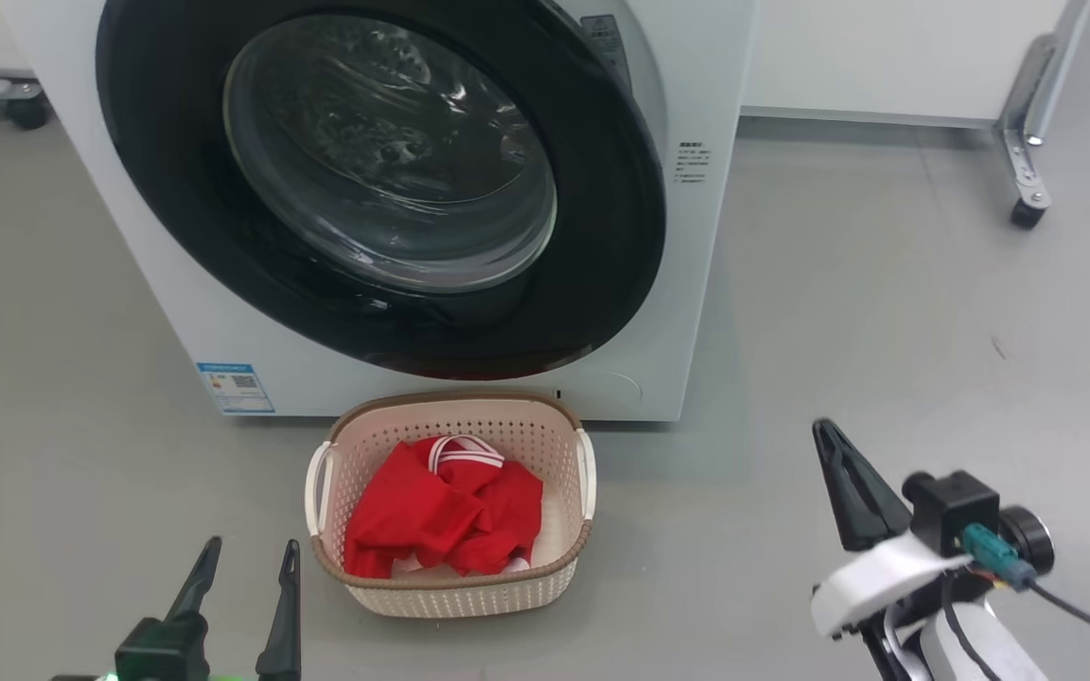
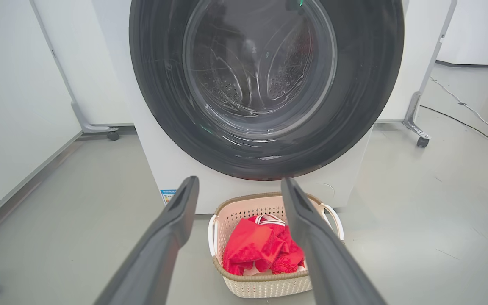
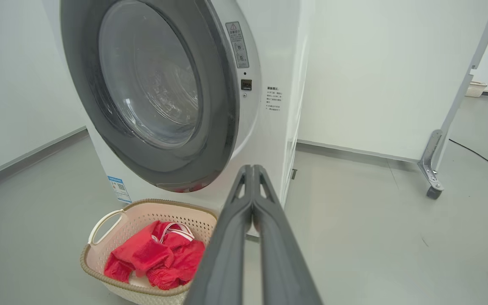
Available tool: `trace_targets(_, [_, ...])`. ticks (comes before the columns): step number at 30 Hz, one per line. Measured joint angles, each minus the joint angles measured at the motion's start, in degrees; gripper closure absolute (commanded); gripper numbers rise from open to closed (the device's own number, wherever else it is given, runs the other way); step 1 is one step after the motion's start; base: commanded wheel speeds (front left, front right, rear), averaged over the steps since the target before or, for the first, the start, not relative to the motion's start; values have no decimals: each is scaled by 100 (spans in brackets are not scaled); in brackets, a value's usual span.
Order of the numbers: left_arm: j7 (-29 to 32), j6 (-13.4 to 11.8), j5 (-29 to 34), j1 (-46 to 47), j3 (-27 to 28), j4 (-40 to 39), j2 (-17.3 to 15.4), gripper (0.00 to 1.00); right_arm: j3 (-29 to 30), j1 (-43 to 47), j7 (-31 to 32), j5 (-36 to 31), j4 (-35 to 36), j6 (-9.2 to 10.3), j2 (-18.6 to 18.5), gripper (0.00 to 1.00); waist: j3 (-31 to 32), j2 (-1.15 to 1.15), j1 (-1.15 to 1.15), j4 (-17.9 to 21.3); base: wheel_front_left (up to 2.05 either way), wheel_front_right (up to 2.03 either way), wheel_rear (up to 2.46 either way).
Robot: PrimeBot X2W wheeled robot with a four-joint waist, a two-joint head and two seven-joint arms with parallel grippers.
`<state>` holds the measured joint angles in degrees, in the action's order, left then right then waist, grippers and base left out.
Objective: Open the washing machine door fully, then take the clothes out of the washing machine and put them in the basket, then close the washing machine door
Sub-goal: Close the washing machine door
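One blue sticker (image 1: 235,388) (print unreadable) sits low on the washing machine (image 1: 682,284).

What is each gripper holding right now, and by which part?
Nothing is held. The left gripper is open and empty; the right gripper is shut with nothing between its fingers. The clothes lie in the basket.

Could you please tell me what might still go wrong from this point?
The washing machine door is ajar and has not latched; it might swing open. The basket holding the clothes stands right below the door, so the right end effector reaching in to press it could knock the basket.
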<state>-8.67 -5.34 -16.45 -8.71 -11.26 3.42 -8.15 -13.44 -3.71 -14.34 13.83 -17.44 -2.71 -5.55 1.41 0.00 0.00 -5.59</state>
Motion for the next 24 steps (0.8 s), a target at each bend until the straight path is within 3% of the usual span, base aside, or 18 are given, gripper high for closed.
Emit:
trace_targets(7, [-30,0,0,106,-41,-22,54,0,-183,-752,178,-97,-24,-183,-102,100,-108,0,0,-331,0,0,0])
trace_targets(24, [-220,87,-3,687,-328,-55,259,0,-80,-2700,698,-188,-412,-323,-506,100,-730,0,0,-1409,0,0,0])
